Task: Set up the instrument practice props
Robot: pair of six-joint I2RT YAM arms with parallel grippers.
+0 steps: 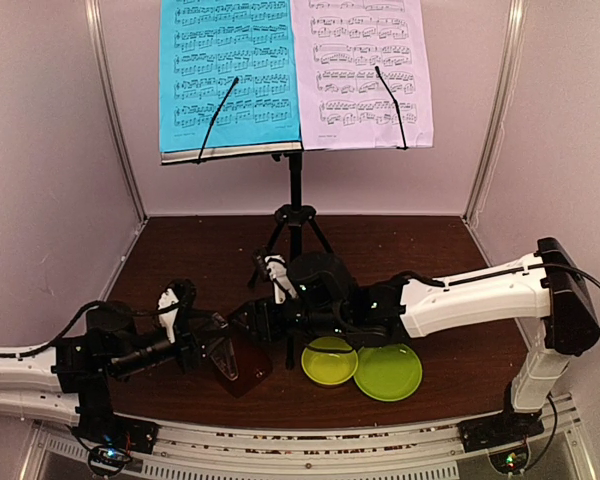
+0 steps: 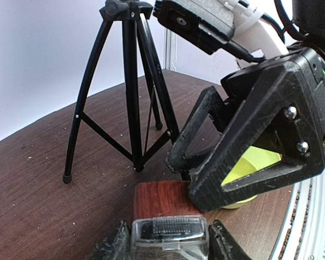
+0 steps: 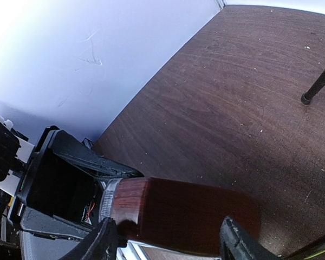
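The black music stand (image 1: 295, 190) is upright at the back of the table, with a cyan sheet (image 1: 230, 75) and a pale lilac sheet (image 1: 365, 75) on its desk. Its tripod legs (image 2: 132, 108) fill the left wrist view. The brown metronome (image 1: 242, 365) is held on its side above the table. My left gripper (image 2: 170, 246) is shut on its clear narrow end (image 2: 170, 233). My right gripper (image 2: 190, 179) is open, with one fingertip resting on the wide wooden end. From the right wrist the metronome (image 3: 184, 214) lies below and between the spread right fingers (image 3: 103, 241).
A lime-green bowl (image 1: 329, 360) and a lime-green plate (image 1: 388, 372) sit side by side just right of the metronome, under the right arm. White walls close in the table on the left, right and back.
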